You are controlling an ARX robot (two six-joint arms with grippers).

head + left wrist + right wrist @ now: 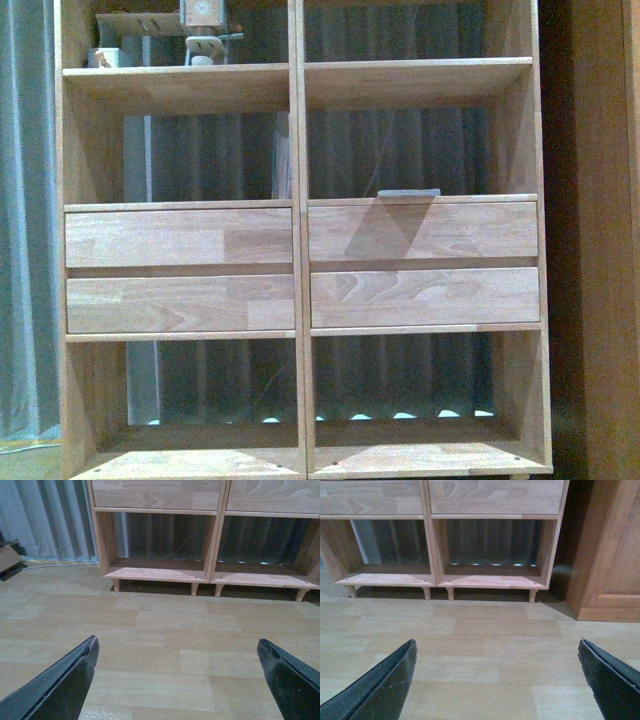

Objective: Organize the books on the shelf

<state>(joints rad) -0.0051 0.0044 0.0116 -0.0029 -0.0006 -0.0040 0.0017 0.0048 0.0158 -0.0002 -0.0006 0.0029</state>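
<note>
The light-wood shelf fills the front view, with four plain drawer fronts across its middle. A thin flat grey-blue thing, perhaps a book lying flat, rests at the front edge of the middle right compartment; its cover does not show. Taller books stand at the right end of the middle left compartment. My left gripper is open and empty over the floor, facing the shelf's lower left compartment. My right gripper is open and empty over the floor, facing the lower right compartment. Neither arm shows in the front view.
A darker wooden cabinet stands right of the shelf, also in the front view. A grey curtain hangs at the left, with a cable and a cardboard piece below it. Small objects sit in the upper left compartment.
</note>
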